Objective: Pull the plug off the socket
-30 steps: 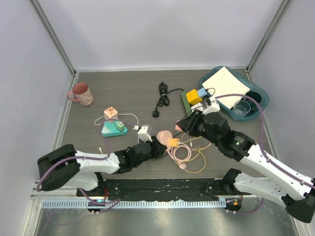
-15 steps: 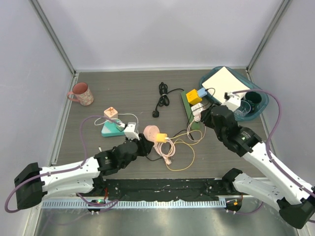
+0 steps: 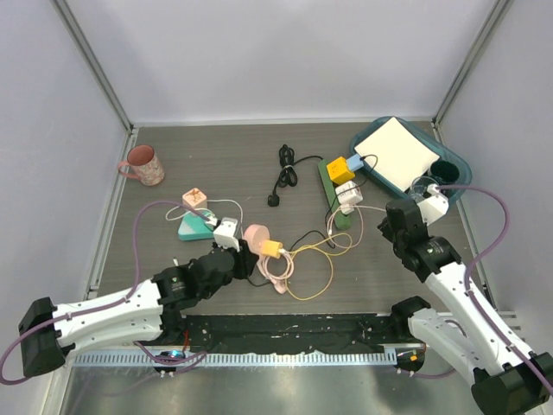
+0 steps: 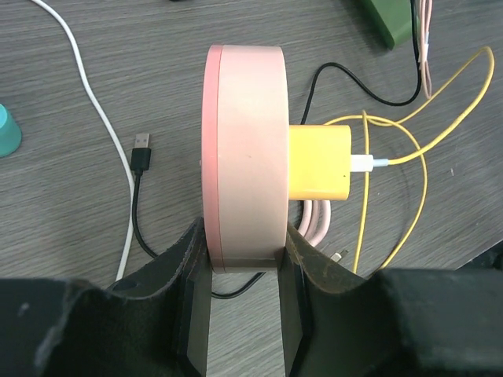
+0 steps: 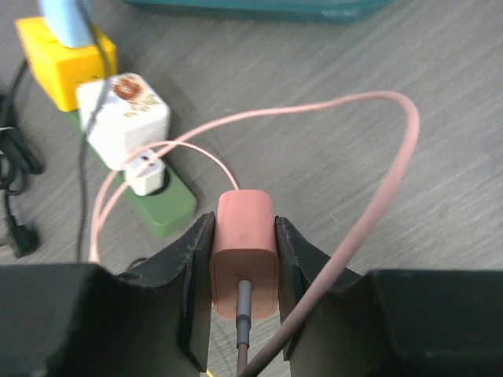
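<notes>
Grey wood-grain tabletop (image 3: pixel 216 164) between plain pale walls (image 3: pixel 285 52), slanted metal corner posts (image 3: pixel 93 65), soft even light.

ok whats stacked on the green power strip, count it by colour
yellow: 1, the yellow cube
blue: 1, the blue plug on top of that cube
white: 2, the white cube and the small white plug
total: 4

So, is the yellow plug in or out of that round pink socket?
In. The yellow plug sits flush against the round pink socket, no gap showing.
</notes>
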Tool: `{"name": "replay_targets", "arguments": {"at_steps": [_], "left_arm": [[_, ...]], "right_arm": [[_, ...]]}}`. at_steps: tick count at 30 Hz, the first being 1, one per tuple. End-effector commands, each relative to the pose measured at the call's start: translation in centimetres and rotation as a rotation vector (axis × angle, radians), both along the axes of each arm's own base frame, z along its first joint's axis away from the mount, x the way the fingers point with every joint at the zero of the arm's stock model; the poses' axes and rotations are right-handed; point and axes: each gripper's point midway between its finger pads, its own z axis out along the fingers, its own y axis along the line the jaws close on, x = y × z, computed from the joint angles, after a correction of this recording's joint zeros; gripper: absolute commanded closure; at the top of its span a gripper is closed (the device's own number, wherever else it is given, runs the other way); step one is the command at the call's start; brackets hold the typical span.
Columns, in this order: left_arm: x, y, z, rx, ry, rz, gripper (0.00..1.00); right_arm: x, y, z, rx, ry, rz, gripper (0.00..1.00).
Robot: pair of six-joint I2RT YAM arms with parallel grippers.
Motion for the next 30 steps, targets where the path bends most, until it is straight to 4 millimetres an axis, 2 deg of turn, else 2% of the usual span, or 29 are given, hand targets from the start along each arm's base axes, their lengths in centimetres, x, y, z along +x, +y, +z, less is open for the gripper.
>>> {"name": "replay_targets", "arguments": {"at_steps": [1,2,5,6,7,12,18,22,23,24,26,27,29,30], "left_arm": [[0.4,-1.3,1.5,-0.031,-0.046,-0.048,1.00],[0.3,-1.6,1.2,-0.030,-0.048,-0.066,1.00],[0.1,-1.3,-0.5,0.002,-0.059,-0.082,1.00],[0.1,-1.3,-0.4,-0.016,-0.071,-0.090,1.00],[-0.2,-1.2,-1.1,-0.022,-0.075,-0.102,1.00],[-0.7,-0.2,-0.2,-0.080,-0.093,-0.093,1.00],[-0.6,0.6,2.3,-0.129,-0.086,-0.038,1.00],[-0.4,0.9,4.3,-0.134,-0.052,0.008,1.00],[-0.5,0.6,5.1,-0.138,-0.051,-0.004,1.00],[-0.5,0.2,7.0,-0.154,-0.059,-0.020,1.00],[-0.6,-0.2,8.0,-0.129,-0.069,-0.053,1.00],[-0.5,-0.4,9.2,-0.130,-0.087,-0.062,1.00],[-0.3,-0.6,9.4,-0.076,-0.104,-0.086,1.00],[-0.2,-0.7,10.2,-0.078,-0.113,-0.092,1.00]], "right_arm": [[-0.2,0.3,-2.3,0.112,-0.014,-0.040,0.99],[-0.4,0.6,-3.5,0.121,-0.002,-0.027,0.98],[-0.4,1.5,-4.8,0.147,0.010,0.023,0.98],[-0.5,1.6,-5.2,0.146,0.025,0.030,0.98],[-0.5,1.9,-5.5,0.157,0.035,0.035,0.95],[-0.8,3.2,-7.3,0.238,0.062,0.061,0.87],[-1.3,1.5,-9.4,0.189,0.105,-0.024,0.74],[-1.2,0.9,-8.6,0.162,0.089,-0.033,0.44],[-0.9,0.7,-7.5,0.158,0.064,-0.041,0.41],[-1.1,-0.1,-7.1,0.129,0.065,-0.063,0.39],[-1.1,-0.6,-5.6,0.106,0.038,-0.073,0.32],[-1.0,-0.9,-5.1,0.093,0.025,-0.080,0.27],[-1.0,-1.1,-4.0,0.085,0.015,-0.082,0.25],[-1.1,-1.1,-3.6,0.086,0.009,-0.079,0.25]]}}
